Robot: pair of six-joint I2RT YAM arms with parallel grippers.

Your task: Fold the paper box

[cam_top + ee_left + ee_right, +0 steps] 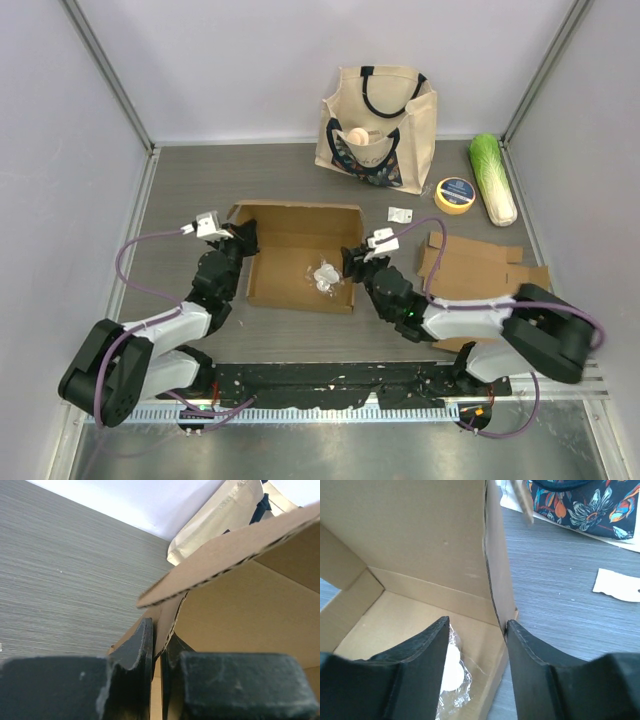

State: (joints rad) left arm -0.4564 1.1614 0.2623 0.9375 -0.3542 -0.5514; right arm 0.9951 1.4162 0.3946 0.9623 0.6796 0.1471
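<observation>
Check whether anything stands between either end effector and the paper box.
Nothing visible does. The left end effector is shut on the left wall of the paper box, and the open right end effector straddles its right wall. A small plastic-wrapped packet lies on the box floor, near the right wall.

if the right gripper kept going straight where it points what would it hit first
Most likely the paper box: its side wall stands between the open fingers of the right gripper, the inner one pointing well above the plastic packet inside. Depth unclear.
</observation>
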